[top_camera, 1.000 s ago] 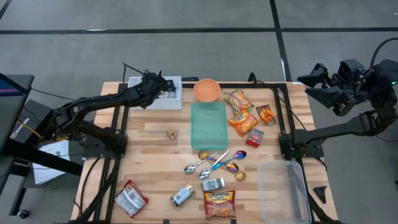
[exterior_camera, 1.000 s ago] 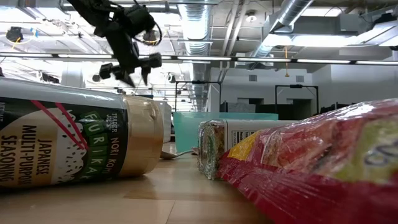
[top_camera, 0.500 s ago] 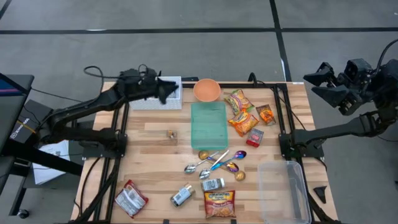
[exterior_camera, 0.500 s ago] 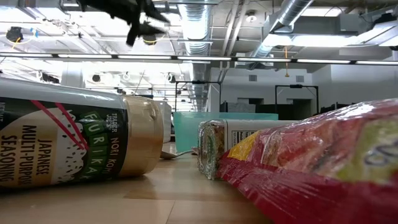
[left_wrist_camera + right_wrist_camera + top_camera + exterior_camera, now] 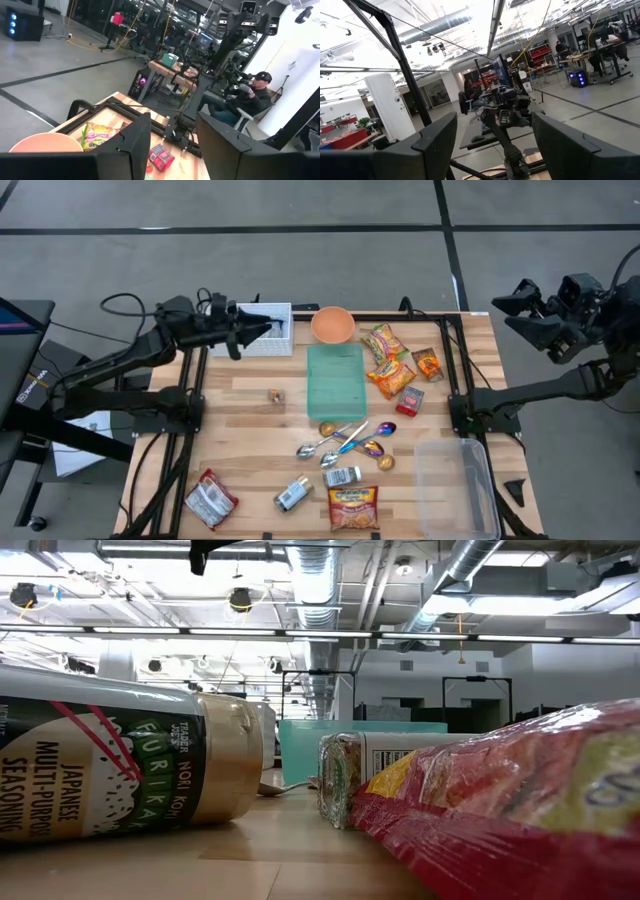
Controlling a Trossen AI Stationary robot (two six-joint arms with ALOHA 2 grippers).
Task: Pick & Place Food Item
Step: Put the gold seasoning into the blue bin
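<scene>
the left pincer (image 5: 250,332) hangs released and empty at eleven o'clock over the white basket (image 5: 268,340). the right pincer (image 5: 505,312) waits released off the table (image 5: 240,430) at two o'clock. food packets (image 5: 390,365) lie at one o'clock: descend squarely, centre one between the fingers.

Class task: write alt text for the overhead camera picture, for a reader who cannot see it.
Overhead view of a wooden table strewn with food packets, spoons, jars, an orange bowl and a green bin. The left gripper, open and empty, hangs over a white tray at the far left edge. The right gripper, also open, waits beyond the table's right side.
</scene>
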